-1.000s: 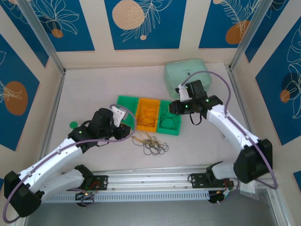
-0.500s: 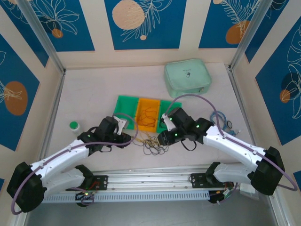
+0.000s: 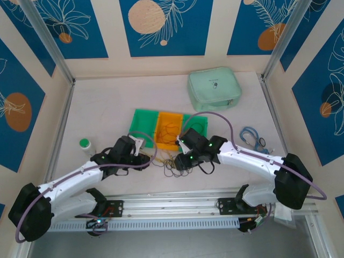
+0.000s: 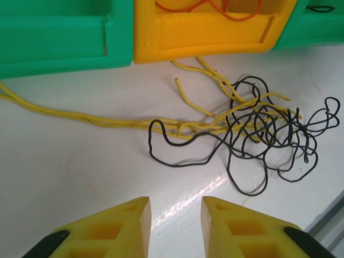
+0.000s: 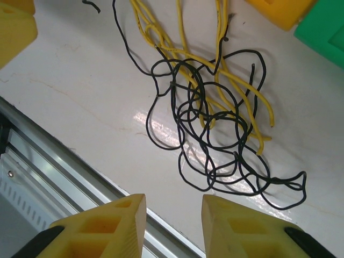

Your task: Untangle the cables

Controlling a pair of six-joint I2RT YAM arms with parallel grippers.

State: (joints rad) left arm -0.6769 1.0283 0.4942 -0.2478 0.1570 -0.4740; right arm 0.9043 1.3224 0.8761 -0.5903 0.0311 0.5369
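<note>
White table [image 3: 107, 102] carries a mint-green zip pouch [image 3: 214, 88] far right, a green-orange-green bin row [image 3: 144, 121] mid-table, a green-capped bottle [image 3: 85, 144] left, and a blue looped object [image 3: 249, 134] right.

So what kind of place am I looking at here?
Most likely a robot lab work cell: the left arm and right arm are bolted to an aluminium rail at the edge of a white table, printed blue wall panels box it in, and tangled cables lie beside colored sorting bins.

Loose tangle of cables [image 5: 209, 129], thin black loops knotted over pale yellow strands, flat on the white table [image 4: 64, 172] just before the orange bin [image 4: 204, 35]; orange strands [image 4: 234, 16] inside it.
</note>
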